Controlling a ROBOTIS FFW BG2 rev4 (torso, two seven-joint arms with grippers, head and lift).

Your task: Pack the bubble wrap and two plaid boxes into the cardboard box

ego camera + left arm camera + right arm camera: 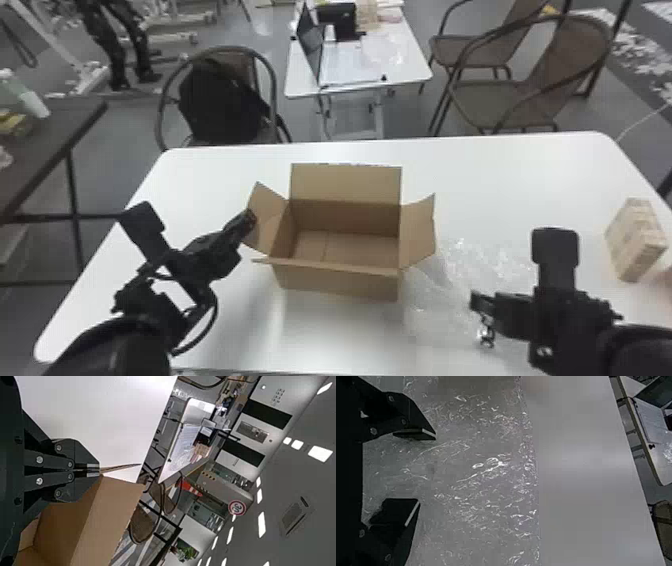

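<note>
Bubble wrap (435, 300) lies on the tabletop (225, 340) beside the open cardboard box (340, 282), the right gripper (478, 306) over it with fingers apart, the left gripper (248, 220) clamped on the box's left flap (268, 220), and a plaid box (632, 240) near the tabletop's right edge.

Box (340, 286) on table (500, 162), near middle. Bubble wrap (492, 262) on table, just right of box, between it and plaid box (631, 242). Plaid box near table's right edge. Left gripper (248, 220) at left flap (265, 207), flap between fingertips. Right gripper (476, 302) over wrap, right of box. Behind table: bag (217, 107) on chair (247, 65) to left; back table (405, 70) beyond, laptop (310, 45) on its left part; two more chairs (575, 65) to right. Side table (50, 130) left of main table.
</note>
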